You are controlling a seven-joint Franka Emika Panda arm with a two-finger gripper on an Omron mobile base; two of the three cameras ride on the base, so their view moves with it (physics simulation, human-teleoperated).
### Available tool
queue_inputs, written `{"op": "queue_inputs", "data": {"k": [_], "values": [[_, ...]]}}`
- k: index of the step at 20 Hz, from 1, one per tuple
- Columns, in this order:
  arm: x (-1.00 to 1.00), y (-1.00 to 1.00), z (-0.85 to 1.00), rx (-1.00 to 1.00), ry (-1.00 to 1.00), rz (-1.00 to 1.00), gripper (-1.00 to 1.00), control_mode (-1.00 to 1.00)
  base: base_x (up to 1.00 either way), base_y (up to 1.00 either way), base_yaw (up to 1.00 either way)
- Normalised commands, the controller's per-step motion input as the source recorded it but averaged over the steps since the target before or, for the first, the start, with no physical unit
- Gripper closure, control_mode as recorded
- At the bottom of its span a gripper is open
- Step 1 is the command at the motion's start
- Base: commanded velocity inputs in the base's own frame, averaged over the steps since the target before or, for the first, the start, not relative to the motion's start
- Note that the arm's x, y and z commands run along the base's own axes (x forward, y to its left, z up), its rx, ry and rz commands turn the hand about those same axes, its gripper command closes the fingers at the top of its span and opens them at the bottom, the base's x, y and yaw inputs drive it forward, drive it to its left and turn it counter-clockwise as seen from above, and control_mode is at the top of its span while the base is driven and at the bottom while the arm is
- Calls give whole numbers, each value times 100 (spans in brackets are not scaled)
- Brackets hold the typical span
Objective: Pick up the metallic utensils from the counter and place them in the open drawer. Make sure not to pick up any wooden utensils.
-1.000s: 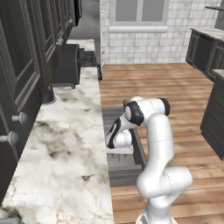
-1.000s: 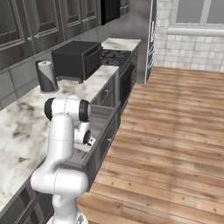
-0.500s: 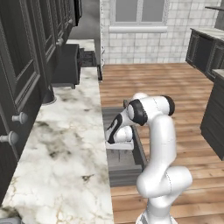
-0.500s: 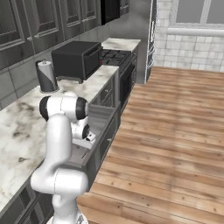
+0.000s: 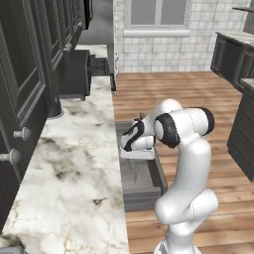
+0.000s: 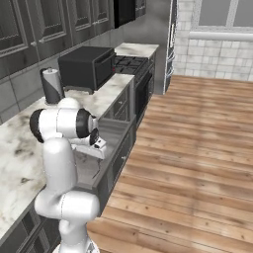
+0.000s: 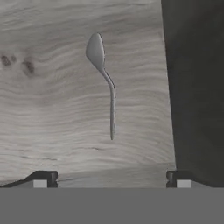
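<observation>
The spoon (image 7: 105, 85) lay flat on the grey bottom of the drawer (image 5: 149, 186), free of the gripper (image 7: 111, 179). The fingers (image 7: 43, 178) stood wide apart and held nothing, hovering over the drawer. So this metal piece seemed already delivered. On the counter (image 5: 74, 168) I could make out no other cutlery, metal or wooden, so probably little was left to do.

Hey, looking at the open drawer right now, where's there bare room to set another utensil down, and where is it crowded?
In the hand view, the drawer bottom is bare on both sides of the spoon, widest between it and the far edge of the view. The strip between the spoon and the dark side wall is narrower. In the left base view, the gripper hangs over the drawer's middle, crowding access there; the counter beside it lies bare.
</observation>
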Motion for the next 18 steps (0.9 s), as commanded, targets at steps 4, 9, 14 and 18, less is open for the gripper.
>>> {"op": "queue_inputs", "data": {"k": [4, 9, 14, 18], "values": [[-63, -21, 94, 0, -7, 2, -100, -100, 0, 0, 0], [-77, -36, 89, 0, -4, 1, -100, -100, 0, 0, 0], [-91, -61, 55, 0, 0, 0, -100, -100, 0, 0, 0], [-78, -39, 79, -2, 0, 3, -100, -100, 0, 0, 0]]}}
